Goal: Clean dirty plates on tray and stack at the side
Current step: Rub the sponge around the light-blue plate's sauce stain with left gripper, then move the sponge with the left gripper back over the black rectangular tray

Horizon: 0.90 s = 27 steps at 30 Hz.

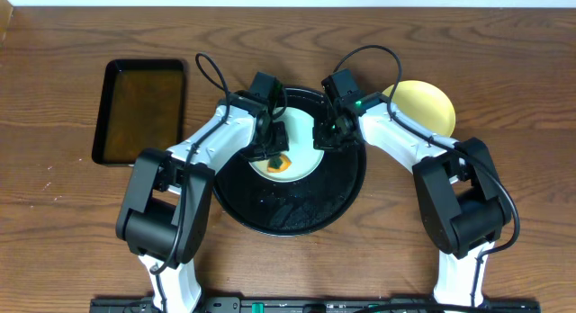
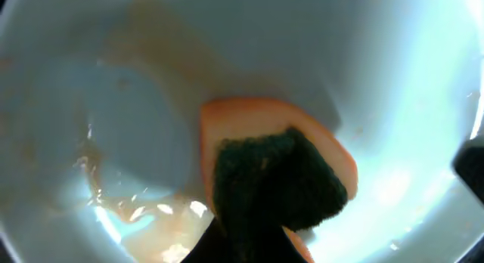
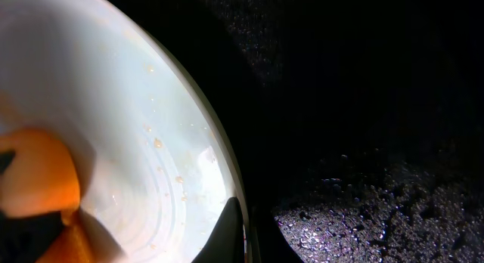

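overhead first: round black tray (image 1: 297, 219) at mid-desk (image 1: 72, 241), pale plate (image 1: 304, 158) lying inside it. left end effector (image 1: 273, 153) closed on an orange-and-green sponge (image 1: 278, 164), which is pressed to the plate. right end effector (image 1: 326, 138) pinched shut on the plate's right rim. yellow plate (image 1: 425, 104) on the desk just right of the tray; rectangular tray (image 1: 142, 111) well to the left.
left wrist: sponge flat on the plate, orange-brown smear (image 2: 140, 210) beside it.
right wrist: both fingertips (image 3: 229, 229) at the rim, wet tray beyond.
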{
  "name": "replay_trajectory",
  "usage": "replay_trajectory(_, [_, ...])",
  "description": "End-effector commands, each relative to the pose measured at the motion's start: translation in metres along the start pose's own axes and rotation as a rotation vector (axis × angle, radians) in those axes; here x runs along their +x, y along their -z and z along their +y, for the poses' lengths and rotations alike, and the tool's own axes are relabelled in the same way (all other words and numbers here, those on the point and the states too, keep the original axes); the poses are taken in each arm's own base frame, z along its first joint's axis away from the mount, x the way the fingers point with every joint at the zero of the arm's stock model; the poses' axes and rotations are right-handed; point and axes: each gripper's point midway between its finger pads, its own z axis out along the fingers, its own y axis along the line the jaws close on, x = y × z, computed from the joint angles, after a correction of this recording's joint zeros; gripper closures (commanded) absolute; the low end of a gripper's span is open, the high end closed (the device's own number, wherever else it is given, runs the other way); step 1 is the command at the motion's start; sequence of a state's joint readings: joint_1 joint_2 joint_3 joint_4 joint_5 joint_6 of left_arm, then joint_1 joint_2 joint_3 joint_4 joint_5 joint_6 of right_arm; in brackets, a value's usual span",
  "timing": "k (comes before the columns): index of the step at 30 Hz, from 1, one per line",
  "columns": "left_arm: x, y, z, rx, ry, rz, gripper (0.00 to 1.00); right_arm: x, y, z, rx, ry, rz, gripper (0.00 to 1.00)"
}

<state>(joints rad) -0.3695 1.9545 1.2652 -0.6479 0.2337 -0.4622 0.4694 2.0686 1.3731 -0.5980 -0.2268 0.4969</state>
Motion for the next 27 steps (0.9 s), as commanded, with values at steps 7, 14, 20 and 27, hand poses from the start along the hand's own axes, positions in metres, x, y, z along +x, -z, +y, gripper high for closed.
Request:
replay_trajectory(7, [-0.019,0.018,0.096,-0.418,0.024,-0.095,0.92,0.011,-0.017,-0.035,0.128,-0.024,0.03,0.99])
replay_trajectory(14, [-0.052,0.041,0.118,-0.568,-0.031,-0.225,0.92,0.011,-0.017,-0.036,0.128,-0.024,0.03,0.99])
replay_trajectory(20, [-0.076,0.077,0.109,-0.572,-0.004,-0.35,0.92,0.011,-0.017,-0.035,0.128,-0.024,0.029,0.99])
replay_trajectory(27, [-0.091,0.154,0.095,-0.465,0.053,-0.543,0.92,0.006,-0.016,-0.032,0.116,0.006,0.012,0.99])
